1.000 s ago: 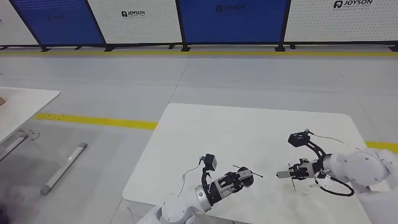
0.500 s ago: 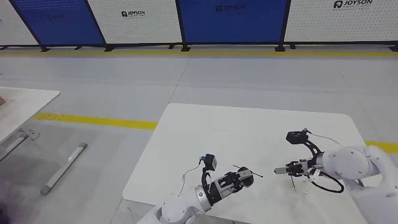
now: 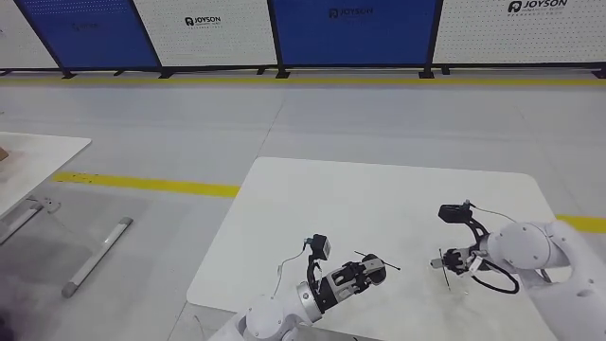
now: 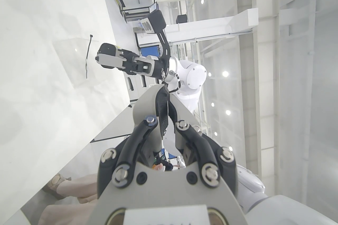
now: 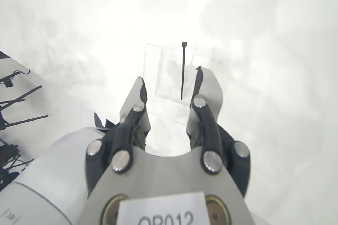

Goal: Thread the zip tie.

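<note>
Now my right fingers [image 5: 208, 83] hang wide over the thin black plastic zip tie [image 5: 183, 70] lying mid-frame on a clear sheet [image 5: 151, 65], light, springy, slick, so I'd pinch its tail, left fingers [image 4: 148, 107] shut on a second tie [image 3: 388, 265].

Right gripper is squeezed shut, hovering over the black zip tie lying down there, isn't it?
Not quite. The right gripper is open, not squeezed shut: its two fingers stand well apart. The rest is right: it hovers over the black zip tie lying below it. The right wrist view shows this.
</note>
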{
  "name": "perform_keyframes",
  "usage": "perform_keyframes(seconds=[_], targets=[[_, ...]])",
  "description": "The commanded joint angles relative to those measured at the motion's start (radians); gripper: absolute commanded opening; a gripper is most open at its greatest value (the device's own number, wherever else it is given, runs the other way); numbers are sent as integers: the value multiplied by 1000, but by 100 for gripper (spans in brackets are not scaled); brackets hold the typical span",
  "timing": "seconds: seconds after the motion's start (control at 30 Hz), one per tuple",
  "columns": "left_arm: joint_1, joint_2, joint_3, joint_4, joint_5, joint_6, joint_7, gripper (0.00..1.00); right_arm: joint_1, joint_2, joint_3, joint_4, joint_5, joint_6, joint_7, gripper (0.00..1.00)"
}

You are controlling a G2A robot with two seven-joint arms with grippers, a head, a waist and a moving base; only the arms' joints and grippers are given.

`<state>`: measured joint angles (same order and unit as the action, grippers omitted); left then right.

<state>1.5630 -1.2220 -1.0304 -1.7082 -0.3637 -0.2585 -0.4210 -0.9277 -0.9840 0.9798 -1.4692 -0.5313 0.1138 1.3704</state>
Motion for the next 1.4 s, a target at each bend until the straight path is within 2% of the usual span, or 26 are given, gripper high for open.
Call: perform_keyframes(seconds=[0.0, 0.27, 0.5, 0.57, 0.7, 0.77, 0.97, 1.1, 1.17, 1.2, 1.37], targets=[[0, 0, 0, 0, 0, 0, 0, 0, 0, -1, -4, 3, -8, 9, 2, 38], [0, 0, 0, 0, 0, 0, 0, 0, 12, -7, -33, 23, -31, 38, 20, 36], [0, 0, 0, 0, 0, 0, 0, 0, 56, -23, -84, 76, -32, 64, 20, 33], [0, 0, 0, 0, 0, 0, 0, 0, 72, -29, -103, 96, -28, 68, 20, 37], [0, 0, 0, 0, 0, 0, 0, 0, 103, -40, -138, 134, -19, 73, 20, 35], [0, 0, 0, 0, 0, 0, 0, 0, 114, -45, -150, 147, -14, 73, 20, 31], [0, 0, 0, 0, 0, 0, 0, 0, 136, -54, -178, 180, -10, 69, 20, 29], [0, 0, 0, 0, 0, 0, 0, 0, 145, -56, -190, 192, -7, 68, 20, 22], [0, 0, 0, 0, 0, 0, 0, 0, 149, -57, -196, 196, -7, 69, 20, 13], [0, 0, 0, 0, 0, 0, 0, 0, 150, -58, -198, 197, -6, 71, 20, 0], [0, 0, 0, 0, 0, 0, 0, 0, 153, -58, -208, 186, -12, 84, 20, 0]])
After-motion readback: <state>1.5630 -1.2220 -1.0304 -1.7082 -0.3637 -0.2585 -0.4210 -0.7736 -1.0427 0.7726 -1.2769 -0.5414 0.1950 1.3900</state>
